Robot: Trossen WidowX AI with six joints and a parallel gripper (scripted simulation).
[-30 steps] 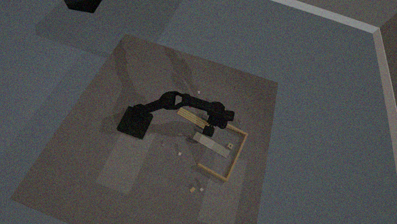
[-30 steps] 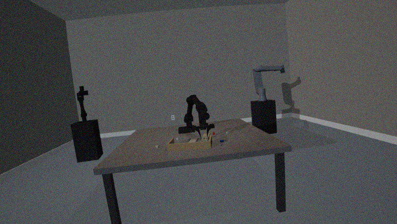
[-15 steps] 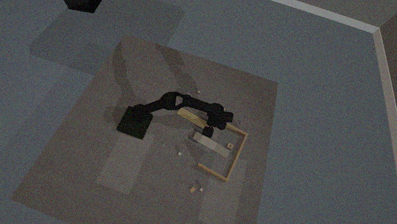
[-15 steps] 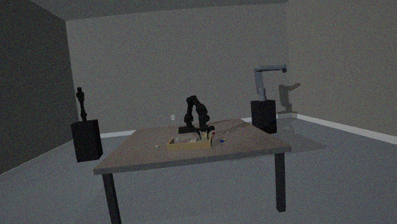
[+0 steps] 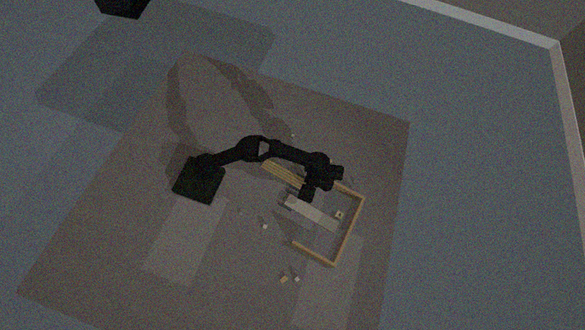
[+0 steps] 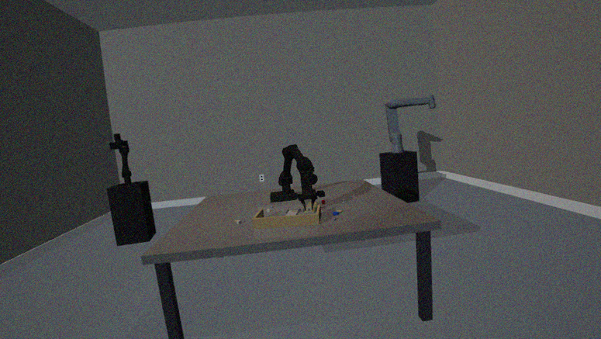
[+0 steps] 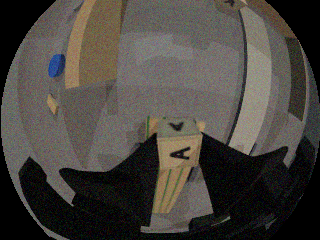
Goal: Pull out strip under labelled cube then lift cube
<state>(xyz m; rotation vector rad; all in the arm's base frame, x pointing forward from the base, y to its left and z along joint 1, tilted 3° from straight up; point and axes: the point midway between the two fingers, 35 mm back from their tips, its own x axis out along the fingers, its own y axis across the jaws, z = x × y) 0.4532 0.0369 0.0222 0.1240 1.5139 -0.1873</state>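
The labelled cube [image 7: 179, 156], pale wood with a black letter A, sits at the near-middle of the wrist view. My gripper [image 7: 176, 136] [image 6: 309, 206] is shut on it, one black finger against each side. Beneath the cube is a pale wooden strip with green lines [image 7: 170, 190] [image 5: 281, 172], running toward the arm's base. I cannot tell whether the cube is clear of it. A plain whitish strip [image 7: 257, 75] [image 5: 311, 212] lies apart, to the right in the wrist view. The arm hides the cube in the top view.
A low wooden wall [image 5: 348, 230] [image 6: 287, 221] [image 7: 100, 45] frames the strips. Another lettered cube [image 5: 339, 214] [image 7: 230, 3] stands beside the whitish strip's far end. A blue disc [image 7: 56, 65] [image 6: 335, 213] and a tan block [image 7: 52, 104] lie outside. A red object [image 6: 323, 202] is near the arm.
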